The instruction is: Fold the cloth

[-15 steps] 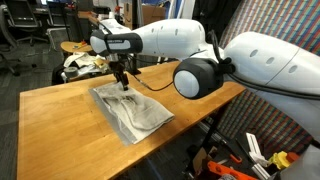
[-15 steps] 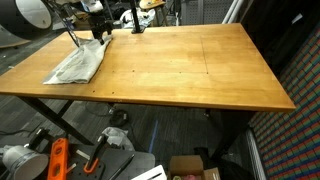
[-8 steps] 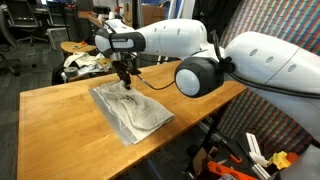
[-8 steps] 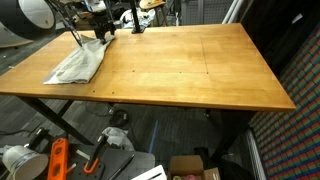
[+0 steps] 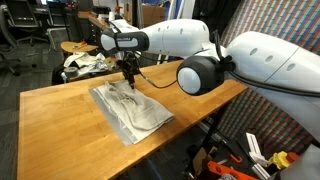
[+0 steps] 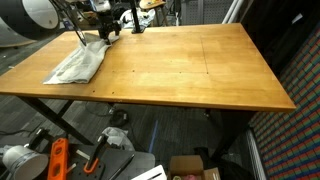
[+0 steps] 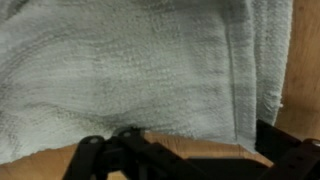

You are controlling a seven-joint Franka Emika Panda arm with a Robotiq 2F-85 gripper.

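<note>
Cloth (image 5: 132,110): pale grey-white and rumpled, lying roughly flat on the wooden table (image 5: 55,110). One short end lies close to the table edge on the arm's side. In an exterior view, the cloth (image 6: 78,64) sits at a corner of the table (image 6: 200,70), with the rest of the top bare wood.

Your gripper (image 5: 129,84) points straight down over the far end of the cloth, just inside its border. The same placement shows in an exterior view (image 6: 103,37). Whether the tips touch the fabric, you cannot tell from either angle.

Wrist view: cloth weave (image 7: 130,70) fills nearly the whole picture, with a frayed hem and a strip of table (image 7: 305,60) at the right. Dark fingers (image 7: 90,158) sit at the lower corners, set wide apart, with no fabric pinched between them.

White arm (image 5: 260,55) reaches in over the table's near side.
</note>
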